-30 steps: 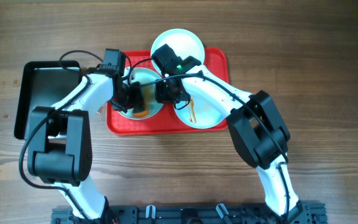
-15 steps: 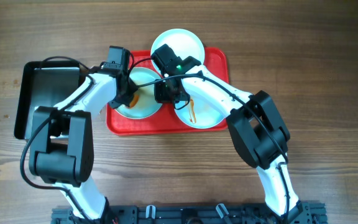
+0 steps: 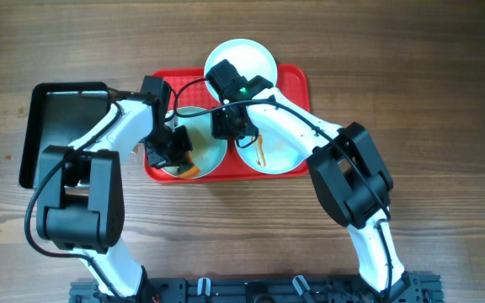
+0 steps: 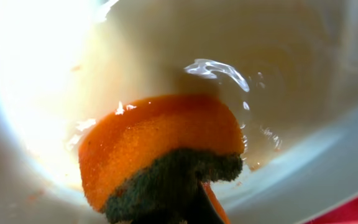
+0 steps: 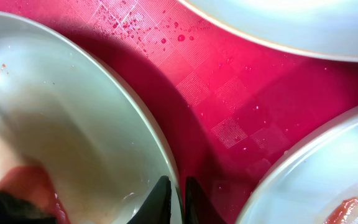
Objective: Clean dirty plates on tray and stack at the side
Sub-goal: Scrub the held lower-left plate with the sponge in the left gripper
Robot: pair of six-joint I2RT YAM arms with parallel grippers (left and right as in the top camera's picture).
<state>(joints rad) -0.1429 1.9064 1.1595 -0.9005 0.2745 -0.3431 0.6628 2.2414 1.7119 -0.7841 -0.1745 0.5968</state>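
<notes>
The wooden table [image 3: 445,67] carries one red tray [image 3: 297,80] in the middle and one black pan [image 3: 57,126] just beside it on the left. There are three plates, all on the tray. The far plate [image 3: 255,59] overhangs the tray's back rim and looks clean. The right plate [image 3: 280,151] shows a brown-orange streak near its centre. The left plate [image 3: 209,145] is the one being worked on, and its inside is glossy with a wet film.

One sponge [image 4: 160,140], orange with a dark scouring face, presses into the bowl of that left plate. The left gripper [image 3: 175,156] clamps it, though its fingers are almost out of the wrist picture. The right gripper [image 5: 174,199] is pinched narrow, with the left plate's rim between its tips to steady it.

The plates look stiff and hard, probably light enough for a rim pinch, but wet and glazed, so likely slippery and liable to chip if dropped. The best hold is likely the raised rim, taken deep enough that it cannot slide out, and on a dry stretch where possible
</notes>
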